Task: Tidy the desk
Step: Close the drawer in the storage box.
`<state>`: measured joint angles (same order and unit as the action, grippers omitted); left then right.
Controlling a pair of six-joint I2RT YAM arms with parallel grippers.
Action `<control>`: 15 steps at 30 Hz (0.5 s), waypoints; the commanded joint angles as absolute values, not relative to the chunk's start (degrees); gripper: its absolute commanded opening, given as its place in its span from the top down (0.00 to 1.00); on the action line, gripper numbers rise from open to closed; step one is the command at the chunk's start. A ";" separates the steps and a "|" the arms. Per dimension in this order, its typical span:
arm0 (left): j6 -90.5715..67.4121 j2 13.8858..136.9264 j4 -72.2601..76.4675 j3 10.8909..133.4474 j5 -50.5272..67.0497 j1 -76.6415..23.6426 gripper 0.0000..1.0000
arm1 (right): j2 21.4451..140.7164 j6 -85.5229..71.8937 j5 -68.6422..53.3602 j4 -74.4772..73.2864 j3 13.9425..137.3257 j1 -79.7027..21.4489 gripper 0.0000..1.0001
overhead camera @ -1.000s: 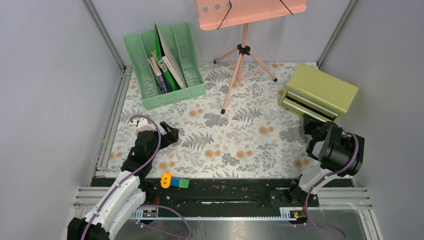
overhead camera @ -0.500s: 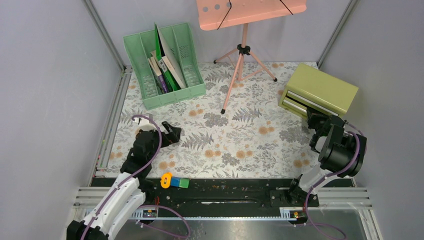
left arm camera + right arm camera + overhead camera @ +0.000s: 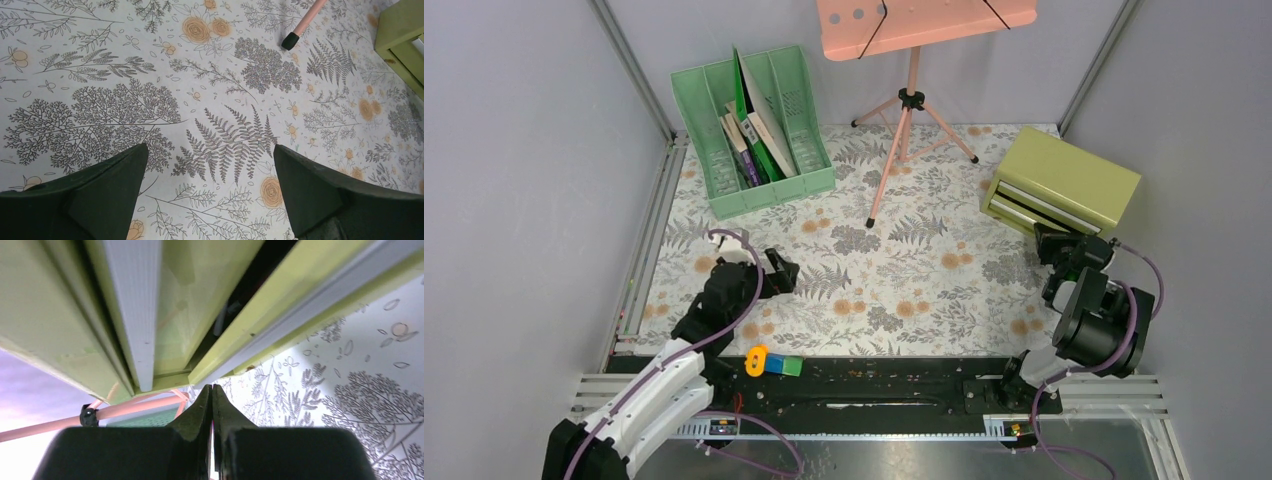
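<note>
The desk (image 3: pixel 924 270) is a pale cloth with grey ferns and orange flowers, framed by aluminium rails. My left gripper (image 3: pixel 780 272) hovers low over its left half, open, and the left wrist view shows only bare cloth (image 3: pixel 225 75) between the wide-apart left gripper (image 3: pixel 210 150) fingers. My right gripper (image 3: pixel 1050 240) is shut on nothing at the right side. In the right wrist view the right gripper (image 3: pixel 211 386) has its tips right at the front of the olive-green drawer box (image 3: pixel 190 300), just below a dark gap between its drawer fronts.
The olive-green drawer box (image 3: pixel 1064 185) stands at the back right. A green file rack (image 3: pixel 754 130) holding books is at the back left. A pink music stand (image 3: pixel 904 100) stands between them, its feet (image 3: pixel 290 40) on the cloth. Small orange, blue and green blocks (image 3: pixel 772 363) lie on the near rail.
My left gripper has slid to the right over the cloth, still open. The right arm has barely shifted at the drawer box, its shut fingers still at the box's front.
</note>
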<state>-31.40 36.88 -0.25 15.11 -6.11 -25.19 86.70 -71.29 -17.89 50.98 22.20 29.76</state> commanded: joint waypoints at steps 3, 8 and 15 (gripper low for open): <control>-29.12 38.88 1.05 19.95 -13.36 -29.69 0.01 | 86.04 -69.66 -16.55 46.66 21.68 30.02 1.00; -28.34 40.93 0.38 21.40 -16.39 -32.95 0.01 | 88.37 -70.13 -14.76 46.66 22.99 30.01 1.00; -27.94 41.80 0.44 21.97 -16.88 -34.10 0.01 | 93.46 -71.97 -12.43 51.53 25.74 30.02 1.00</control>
<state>-29.28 41.50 -0.80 19.35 -14.50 -33.74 91.02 -70.96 -15.25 47.11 22.96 29.76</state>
